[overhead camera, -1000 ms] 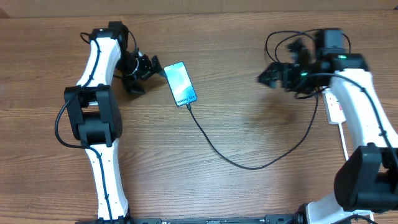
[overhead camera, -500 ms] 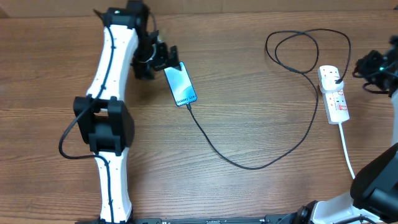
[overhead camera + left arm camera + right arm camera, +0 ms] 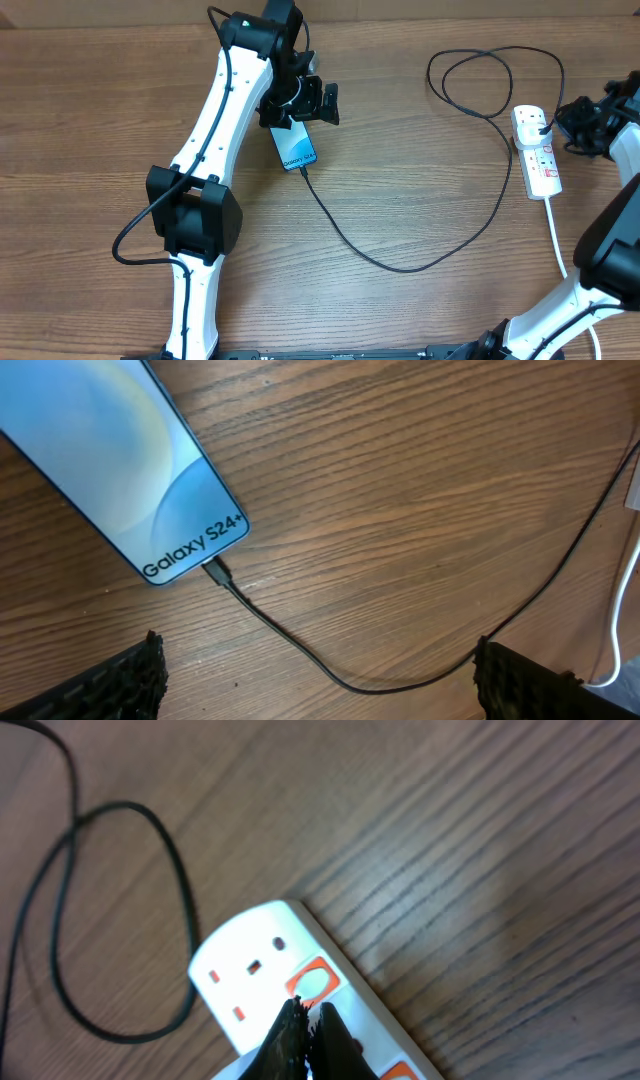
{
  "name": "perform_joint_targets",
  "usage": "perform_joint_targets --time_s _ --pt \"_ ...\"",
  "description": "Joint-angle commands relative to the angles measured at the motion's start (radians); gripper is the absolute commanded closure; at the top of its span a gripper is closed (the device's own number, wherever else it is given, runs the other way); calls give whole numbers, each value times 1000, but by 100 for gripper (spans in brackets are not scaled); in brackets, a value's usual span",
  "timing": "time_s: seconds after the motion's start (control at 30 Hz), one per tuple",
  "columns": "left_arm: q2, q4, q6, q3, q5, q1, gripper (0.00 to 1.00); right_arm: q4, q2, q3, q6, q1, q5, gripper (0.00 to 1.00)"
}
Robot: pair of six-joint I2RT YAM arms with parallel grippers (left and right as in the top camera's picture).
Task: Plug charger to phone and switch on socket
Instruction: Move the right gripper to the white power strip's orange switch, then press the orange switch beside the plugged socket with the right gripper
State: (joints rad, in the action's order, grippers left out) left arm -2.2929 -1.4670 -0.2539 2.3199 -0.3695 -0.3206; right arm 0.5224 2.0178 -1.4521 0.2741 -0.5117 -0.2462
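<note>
1. Locating the phone [image 3: 100, 450], find it flat on the table [image 3: 420, 60] beneath the left gripper [image 3: 316, 668], the charger [image 3: 400, 268] tip seated in its end.
2. Follow the charger's cable to the socket [image 3: 538, 160], beside the right gripper [image 3: 305, 1020].
3. Note the left gripper's fingers spread wide, empty.
4. Note the right gripper pressed together, tips at the socket's orange switch [image 3: 312, 982].
</note>
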Motion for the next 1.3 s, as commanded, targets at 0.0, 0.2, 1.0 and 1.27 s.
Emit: perform_joint_targets --time_s 0.0,0.2,1.0,1.27 --pt "30 1 18 21 8 0 0 -8 39 -13 26 -5 10 96" --pt "30 0 14 21 8 0 0 17 72 -12 26 -5 11 96" --pt "30 6 14 21 14 0 0 98 72 40 25 -6 16 96" --pt "30 8 14 21 14 0 0 142 72 45 25 -5 -36 96"
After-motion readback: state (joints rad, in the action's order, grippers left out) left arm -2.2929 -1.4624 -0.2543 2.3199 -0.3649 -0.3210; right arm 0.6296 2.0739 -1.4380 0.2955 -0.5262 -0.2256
